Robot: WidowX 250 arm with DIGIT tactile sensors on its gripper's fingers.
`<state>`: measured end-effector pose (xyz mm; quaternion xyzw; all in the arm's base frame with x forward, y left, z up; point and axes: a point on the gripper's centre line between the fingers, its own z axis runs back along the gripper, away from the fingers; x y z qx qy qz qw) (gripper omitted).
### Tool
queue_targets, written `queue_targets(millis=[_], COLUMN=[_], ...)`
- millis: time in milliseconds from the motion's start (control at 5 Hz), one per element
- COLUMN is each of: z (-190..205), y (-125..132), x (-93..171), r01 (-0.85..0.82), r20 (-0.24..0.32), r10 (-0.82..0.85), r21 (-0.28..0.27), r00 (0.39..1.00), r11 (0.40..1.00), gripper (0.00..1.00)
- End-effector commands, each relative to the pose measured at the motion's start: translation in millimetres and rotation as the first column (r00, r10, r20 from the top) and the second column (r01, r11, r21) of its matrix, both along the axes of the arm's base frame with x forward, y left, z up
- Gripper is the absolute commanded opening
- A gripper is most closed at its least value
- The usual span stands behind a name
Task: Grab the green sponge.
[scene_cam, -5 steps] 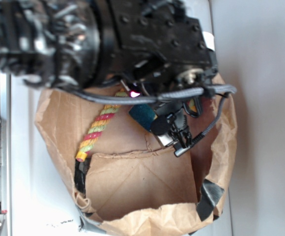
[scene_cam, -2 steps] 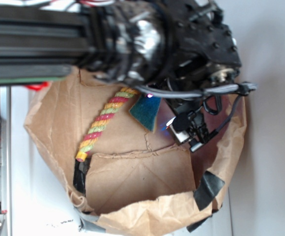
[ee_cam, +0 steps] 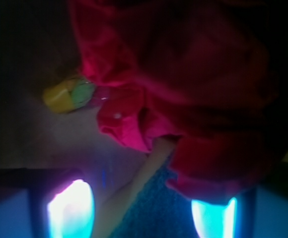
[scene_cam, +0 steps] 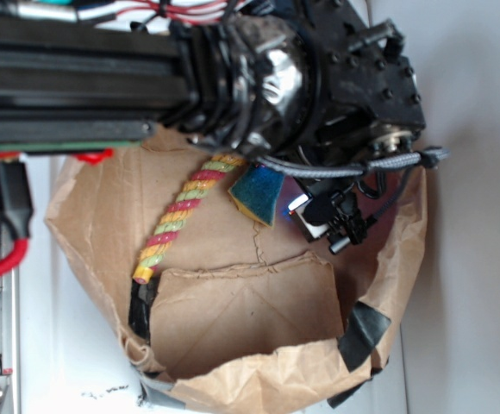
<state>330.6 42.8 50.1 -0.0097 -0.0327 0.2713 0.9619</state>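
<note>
The green sponge (scene_cam: 259,193) lies on the brown paper bag (scene_cam: 233,310), dark green face up with its yellow foam edge showing. In the exterior view my gripper (scene_cam: 328,226) hangs just to its right, under the black wrist. In the wrist view the sponge (ee_cam: 159,215) shows as a dark bluish-green patch with a pale edge, low between my two lit fingertips (ee_cam: 69,210). My gripper (ee_cam: 141,210) is open, the fingers wide apart, and neither touches the sponge that I can see.
A red fabric flower (ee_cam: 193,89) fills the upper right of the wrist view, partly over the sponge's far corner. A red-yellow-green rope (scene_cam: 181,216) lies left of the sponge, its end (ee_cam: 69,94) in the wrist view. The bag's crumpled walls (scene_cam: 405,250) ring the spot.
The arm has swung right and toward the top of the picture. The gripper has shifted right of the sponge, uncovering more of its green face. The sponge has tilted and shifted slightly; the rope has stayed put.
</note>
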Motion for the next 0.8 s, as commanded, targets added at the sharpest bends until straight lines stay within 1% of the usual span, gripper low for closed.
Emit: queue_targets(millis=[0,200,400,600], z=[18.3,25.6,34.3,70.0], y=[1.3,9.2,12.8,21.5], x=[4.6,5.8,1.0,-8.9], r01=[0.032,0.039,0.056,0.068], r20=[0.051,0.064,0.087,0.157], r10=[-0.033,-0.041,-0.059,-0.069], r21=[0.028,0.04,0.036,0.012], r00=[0.998,0.997,0.994,0.985], r11=[0.999,0.998,0.998,0.998], gripper=[0.0,0.0,0.0,0.0])
